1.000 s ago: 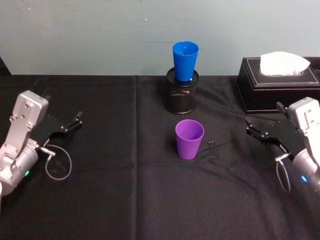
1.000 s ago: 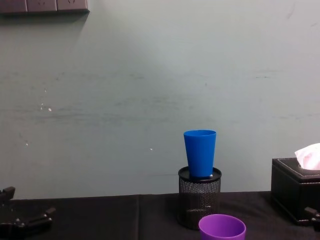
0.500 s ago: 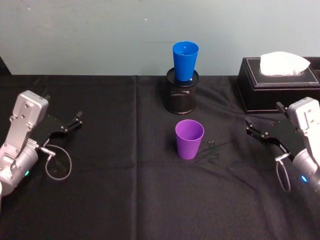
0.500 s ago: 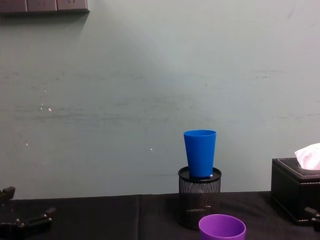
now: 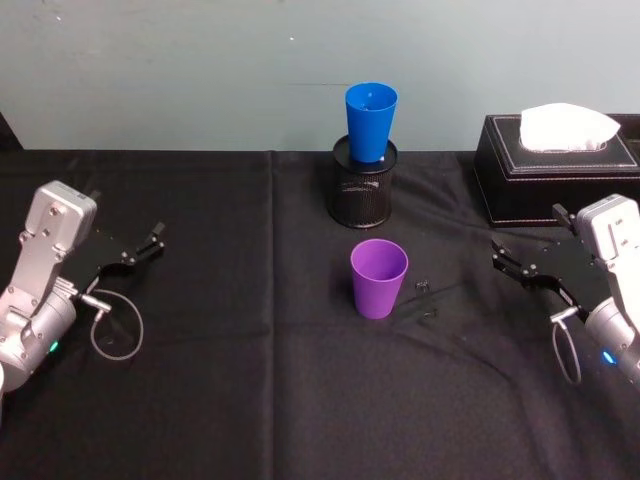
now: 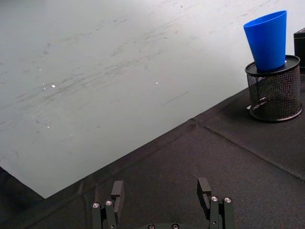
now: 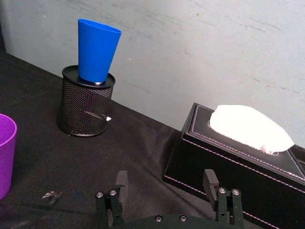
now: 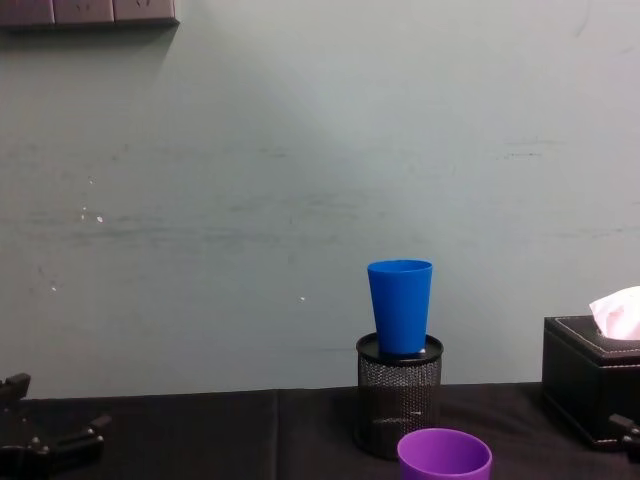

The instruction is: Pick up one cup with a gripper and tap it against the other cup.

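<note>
On a black-clothed table (image 5: 250,380), the left claw (image 5: 150,240) rests near the left edge and the right claw (image 5: 498,255) near the right, both released with fingers spread and empty. Between them, farther in, the purple cup (image 5: 379,279) stands upright. Just behind it, the blue cup (image 5: 371,122) sits upright on top of a black mesh pen holder (image 5: 362,195). A black tissue box (image 5: 555,180) stands far right.
</note>
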Controlling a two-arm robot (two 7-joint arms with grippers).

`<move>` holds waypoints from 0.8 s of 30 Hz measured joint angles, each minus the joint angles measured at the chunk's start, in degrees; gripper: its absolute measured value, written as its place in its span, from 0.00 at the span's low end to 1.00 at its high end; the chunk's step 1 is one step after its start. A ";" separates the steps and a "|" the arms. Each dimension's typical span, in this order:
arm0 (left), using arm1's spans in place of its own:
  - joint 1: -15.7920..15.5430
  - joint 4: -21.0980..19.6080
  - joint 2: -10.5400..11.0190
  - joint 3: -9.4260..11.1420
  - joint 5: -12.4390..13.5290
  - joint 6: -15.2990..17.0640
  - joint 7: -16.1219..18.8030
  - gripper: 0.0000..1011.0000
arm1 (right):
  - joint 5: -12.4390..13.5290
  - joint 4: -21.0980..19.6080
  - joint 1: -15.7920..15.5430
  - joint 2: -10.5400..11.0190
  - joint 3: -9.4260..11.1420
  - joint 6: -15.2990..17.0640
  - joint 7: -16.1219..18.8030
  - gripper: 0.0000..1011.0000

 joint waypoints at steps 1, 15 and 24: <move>0.00 0.00 0.00 0.00 0.00 0.00 0.00 0.99 | -0.02 0.00 -0.01 -0.02 0.07 -0.18 0.07 0.99; 0.00 0.00 0.00 0.00 0.00 0.00 0.00 0.99 | 8.32 0.34 -2.95 0.20 1.18 -6.55 15.75 0.99; 0.00 0.00 0.00 0.00 0.00 0.00 0.00 0.99 | 11.22 1.74 -1.76 -0.15 -0.96 -7.35 27.09 0.99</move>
